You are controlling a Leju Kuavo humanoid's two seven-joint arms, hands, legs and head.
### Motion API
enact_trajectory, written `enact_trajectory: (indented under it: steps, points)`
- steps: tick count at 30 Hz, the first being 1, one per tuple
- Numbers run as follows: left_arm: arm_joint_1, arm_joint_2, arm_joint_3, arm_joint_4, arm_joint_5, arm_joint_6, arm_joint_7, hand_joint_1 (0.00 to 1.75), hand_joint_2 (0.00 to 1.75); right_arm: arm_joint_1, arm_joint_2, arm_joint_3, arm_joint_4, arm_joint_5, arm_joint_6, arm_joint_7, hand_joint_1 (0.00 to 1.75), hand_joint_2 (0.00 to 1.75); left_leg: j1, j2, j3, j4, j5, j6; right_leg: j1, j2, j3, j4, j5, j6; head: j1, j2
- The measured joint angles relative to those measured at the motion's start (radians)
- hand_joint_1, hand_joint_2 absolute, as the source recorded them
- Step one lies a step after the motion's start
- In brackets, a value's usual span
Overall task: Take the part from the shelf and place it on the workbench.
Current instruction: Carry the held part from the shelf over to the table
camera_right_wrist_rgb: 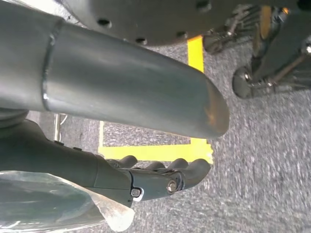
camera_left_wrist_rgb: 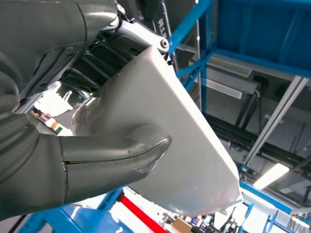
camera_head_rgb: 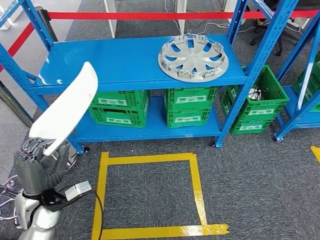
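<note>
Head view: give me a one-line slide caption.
Left robot hand holds a white curved part in front of the blue shelf, where a grey wheel cover lies.

Open carpet before the shelf [camera_head_rgb: 124, 62]

Hubcap [camera_head_rgb: 193, 56] fills the top board's right end; green crates [camera_head_rgb: 119, 107] pack the lower tier.

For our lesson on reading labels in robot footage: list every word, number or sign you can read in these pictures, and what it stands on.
None can be read.
White labels on the green crates: too small and blurred.
Hubcap: no readable text.
White part in the left hand: no markings.
</note>
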Motion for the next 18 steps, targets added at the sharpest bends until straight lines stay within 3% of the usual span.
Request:
enact_trajectory:
  steps: [1, 2, 4, 5, 6, 7, 8, 9, 10, 12, 13, 15, 16, 17, 18]
  points:
    - [-0.002, -0.001, -0.004, 0.000, -0.001, 0.000, 0.000, 1.75, 1.75, 0.000, 0.000, -0.001, 0.003, 0.005, -0.001, 0.005, 0.00, 0.00, 0.002, 0.002, -0.009, -0.005, 0.010, 0.006, 0.000, 0.001, -0.008, 0.006, -0.014, 0.006, -0.001, 0.000]
    - [-0.005, -0.002, -0.008, 0.001, -0.003, 0.000, 0.001, 1.75, 1.75, 0.001, 0.000, -0.001, 0.006, 0.011, -0.003, 0.010, 0.00, 0.00, 0.004, 0.003, -0.021, -0.009, 0.022, 0.013, 0.000, 0.003, -0.020, 0.029, -0.049, 0.010, -0.001, 0.000]
    - [-0.009, -0.005, -0.014, 0.003, -0.009, 0.000, 0.002, 1.75, 1.75, -0.001, 0.000, 0.000, 0.010, 0.020, -0.004, 0.023, 0.00, 0.00, 0.004, 0.005, -0.050, -0.008, 0.045, 0.023, 0.000, 0.004, -0.046, 0.129, -0.154, 0.014, 0.000, 0.000]
    - [-0.010, -0.006, -0.017, 0.004, -0.010, 0.000, 0.003, 1.75, 1.75, -0.001, 0.000, 0.000, 0.010, 0.025, -0.003, 0.031, 0.00, 0.00, 0.002, 0.005, -0.066, -0.005, 0.056, 0.025, 0.000, 0.005, -0.057, 0.194, -0.191, 0.015, -0.001, 0.000]
    - [-0.011, -0.008, -0.018, 0.005, -0.012, 0.000, 0.004, 1.75, 1.75, -0.002, 0.000, 0.001, 0.011, 0.031, -0.002, 0.041, 0.00, 0.00, 0.000, 0.005, -0.084, -0.001, 0.067, 0.025, 0.000, 0.005, -0.060, 0.249, -0.201, 0.016, -0.001, 0.000]
    - [-0.012, -0.009, -0.019, 0.006, -0.014, 0.000, 0.005, 1.75, 1.75, -0.003, 0.000, 0.003, 0.011, 0.038, -0.001, 0.050, 0.00, 0.00, -0.002, 0.005, -0.103, 0.004, 0.078, 0.025, 0.001, 0.005, -0.054, 0.281, -0.183, 0.016, -0.001, 0.000]
    - [-0.012, -0.011, -0.020, 0.007, -0.017, 0.000, 0.006, 1.75, 1.75, -0.004, 0.000, 0.006, 0.011, 0.044, 0.000, 0.058, 0.00, 0.00, -0.003, 0.006, -0.124, 0.011, 0.089, 0.024, 0.001, 0.005, -0.034, 0.284, -0.146, 0.015, -0.001, 0.000]
    - [-0.012, -0.012, -0.020, 0.007, -0.020, 0.000, 0.008, 1.75, 1.75, -0.005, 0.000, 0.009, 0.010, 0.047, 0.001, 0.063, 0.00, 0.00, -0.003, 0.006, -0.144, 0.019, 0.099, 0.022, 0.002, 0.005, 0.002, 0.253, -0.110, 0.013, -0.001, 0.000]
    - [-0.011, -0.014, -0.020, 0.007, -0.022, 0.000, 0.010, 1.75, 1.75, -0.006, 0.000, 0.012, 0.010, 0.049, 0.001, 0.065, 0.00, 0.00, -0.004, 0.005, -0.162, 0.027, 0.107, 0.019, 0.002, 0.006, 0.056, 0.192, -0.096, 0.010, -0.001, 0.000]
    - [-0.010, -0.015, -0.019, 0.005, -0.024, 0.000, 0.014, 1.75, 1.75, -0.011, -0.001, 0.017, 0.008, 0.049, 0.001, 0.065, 0.00, 0.00, -0.006, 0.005, -0.185, 0.040, 0.125, 0.012, 0.006, 0.008, 0.170, 0.035, -0.125, 0.002, -0.002, 0.000]
    - [-0.010, -0.016, -0.019, 0.004, -0.024, 0.000, 0.015, 1.75, 1.75, -0.013, -0.001, 0.019, 0.007, 0.050, 0.002, 0.065, 0.00, 0.00, -0.006, 0.005, -0.190, 0.042, 0.136, 0.008, 0.008, 0.009, 0.200, -0.018, -0.145, -0.002, -0.003, 0.000]
    - [-0.008, -0.016, -0.019, 0.004, -0.026, 0.001, 0.018, 1.75, 1.75, -0.015, -0.002, 0.024, 0.005, 0.062, 0.005, 0.065, 0.00, 0.00, -0.004, 0.005, -0.199, 0.040, 0.156, -0.001, 0.009, 0.008, 0.197, -0.046, -0.145, -0.013, -0.005, 0.000]
    - [-0.005, -0.016, -0.019, 0.004, -0.028, 0.000, 0.020, 1.75, 1.75, -0.015, -0.003, 0.029, 0.004, 0.069, 0.008, 0.065, 0.00, 0.00, -0.003, 0.003, -0.204, 0.043, 0.148, -0.007, 0.007, 0.006, 0.186, -0.045, -0.135, -0.018, -0.007, 0.000]
    - [-0.003, -0.016, -0.019, 0.004, -0.030, 0.000, 0.023, 1.75, 1.75, -0.014, -0.003, 0.035, 0.003, 0.077, 0.011, 0.066, 0.00, 0.00, -0.001, 0.002, -0.210, 0.060, 0.119, -0.014, 0.005, 0.003, 0.174, -0.046, -0.124, -0.026, -0.011, 0.000]
    - [0.000, -0.015, -0.019, 0.004, -0.033, 0.000, 0.026, 1.75, 1.75, -0.014, -0.004, 0.040, 0.002, 0.081, 0.014, 0.067, 0.00, 0.00, 0.001, 0.001, -0.218, 0.097, 0.069, -0.021, 0.003, -0.001, 0.163, -0.046, -0.112, -0.032, -0.015, 0.000]
